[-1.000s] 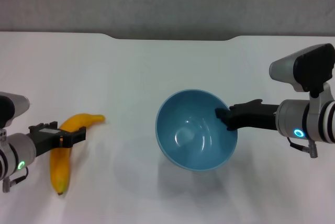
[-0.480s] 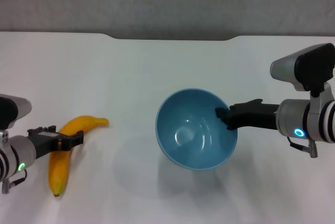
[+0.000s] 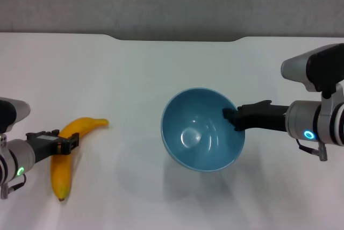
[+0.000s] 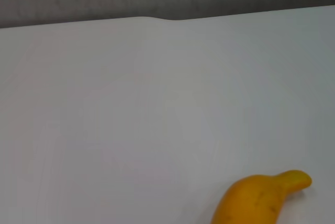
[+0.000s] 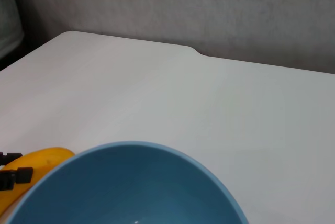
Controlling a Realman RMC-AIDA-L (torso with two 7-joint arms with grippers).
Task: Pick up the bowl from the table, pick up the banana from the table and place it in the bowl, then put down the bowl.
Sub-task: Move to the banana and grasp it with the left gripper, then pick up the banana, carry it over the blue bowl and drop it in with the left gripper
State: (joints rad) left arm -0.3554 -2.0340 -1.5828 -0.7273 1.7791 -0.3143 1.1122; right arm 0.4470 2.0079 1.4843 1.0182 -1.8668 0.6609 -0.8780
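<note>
The light-blue bowl (image 3: 201,133) hangs tilted a little above the white table (image 3: 134,69), with its shadow on the tabletop below it. My right gripper (image 3: 230,117) is shut on the bowl's right rim. The bowl fills the bottom of the right wrist view (image 5: 131,187). The yellow-orange banana (image 3: 60,173) lies on the table at the left. My left gripper (image 3: 67,144) is at the banana's middle, low over the table. The banana's tip shows in the left wrist view (image 4: 256,200) and its middle in the right wrist view (image 5: 44,161).
The table's notched far edge (image 3: 177,39) runs along the back, with a grey wall behind it. Bare tabletop lies between the banana and the bowl.
My left gripper has drawn back a little to the left along the banana, and the banana shifted slightly and came back. The bowl and my right gripper have edged slightly right.
</note>
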